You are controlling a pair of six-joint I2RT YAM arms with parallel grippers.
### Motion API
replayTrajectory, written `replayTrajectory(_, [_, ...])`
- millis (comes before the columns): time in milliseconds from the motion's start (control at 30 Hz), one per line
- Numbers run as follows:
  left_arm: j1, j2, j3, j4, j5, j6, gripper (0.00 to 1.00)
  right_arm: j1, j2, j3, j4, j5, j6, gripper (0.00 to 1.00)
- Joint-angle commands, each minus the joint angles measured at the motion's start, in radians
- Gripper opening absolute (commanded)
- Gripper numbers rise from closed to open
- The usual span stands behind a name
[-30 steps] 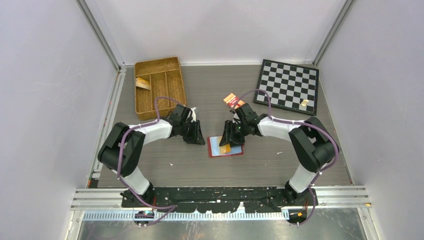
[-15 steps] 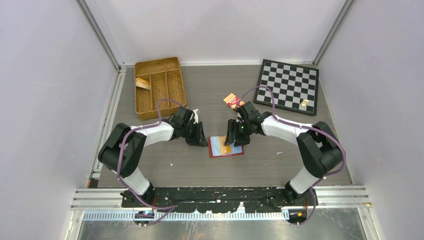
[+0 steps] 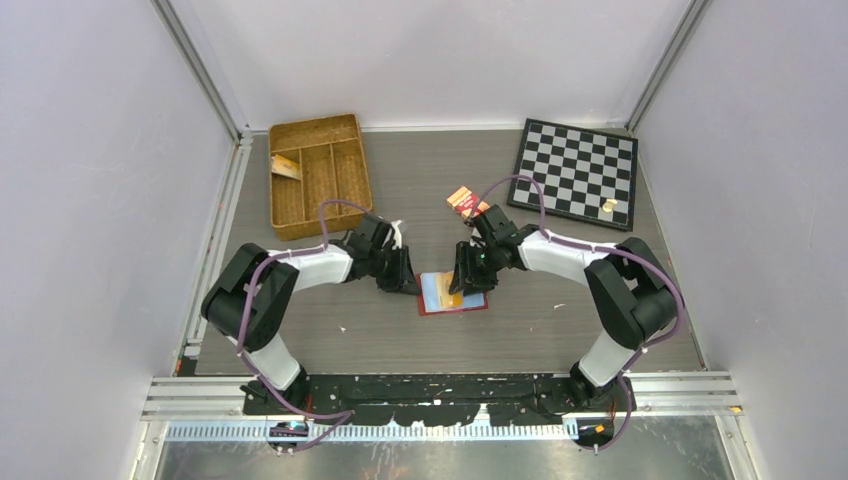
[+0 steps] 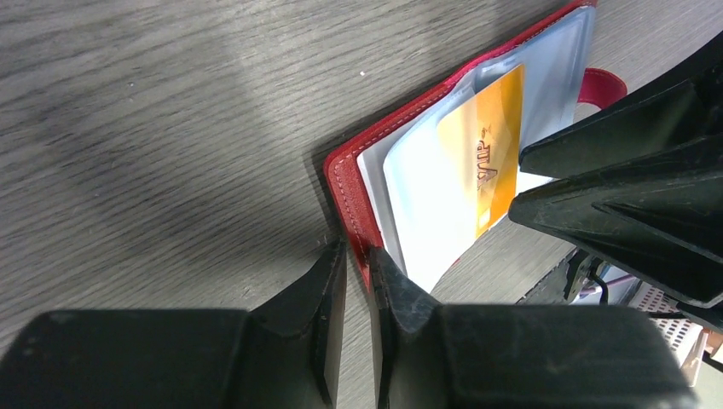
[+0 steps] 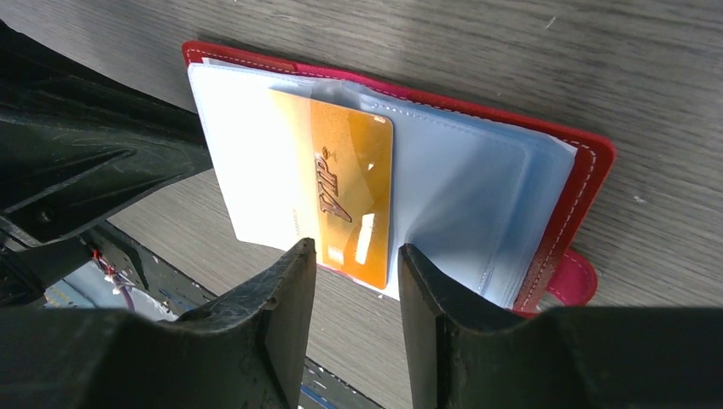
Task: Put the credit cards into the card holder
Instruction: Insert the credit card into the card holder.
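The dark-red card holder (image 3: 472,303) lies open on the table between the arms, clear bluish sleeves up. One orange-yellow credit card (image 5: 349,187) marked "VIP" sits partly inside a sleeve, its near end sticking out. My right gripper (image 5: 356,247) is open, its fingers either side of that exposed end, with a small gap on the right side. My left gripper (image 4: 354,251) is at the holder's left edge, jaws narrow, with the red cover's edge between the fingertips, not yet pinched. In the top view the left gripper (image 3: 408,283) and right gripper (image 3: 463,280) flank the holder.
A brown wicker divided tray (image 3: 312,124) stands at the back left with a small tan piece in it. A chessboard (image 3: 577,172) lies at the back right, and an orange-and-red banded pack (image 3: 465,201) lies behind the right gripper.
My left gripper has slid right to the holder's left edge and its jaws have narrowed on the cover. The right gripper has shifted slightly over the card's end.
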Motion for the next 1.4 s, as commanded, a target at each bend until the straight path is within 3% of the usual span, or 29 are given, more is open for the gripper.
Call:
replayTrajectory(0, [-0.007,0.025,-0.012,-0.003,-0.020,0.006,0.18,0.012,0.015,0.030,0.036,-0.022,0.005,0.44])
replayTrajectory(433, [-0.018,0.030,-0.010,0.011,-0.009,-0.001,0.07,0.061,0.051,0.093,0.048,-0.030,0.019,0.36])
replayTrajectory(867, [-0.021,0.031,-0.006,0.026,-0.017,-0.007,0.05,0.095,0.065,0.128,0.036,-0.006,0.022,0.35])
replayTrajectory(1133, [-0.021,0.031,0.000,0.010,-0.033,0.005,0.05,0.086,0.031,0.127,-0.045,0.151,0.031,0.42])
replayTrajectory(1367, [-0.020,0.029,-0.001,0.004,-0.038,0.008,0.05,0.079,0.058,0.120,-0.045,0.150,0.035,0.44])
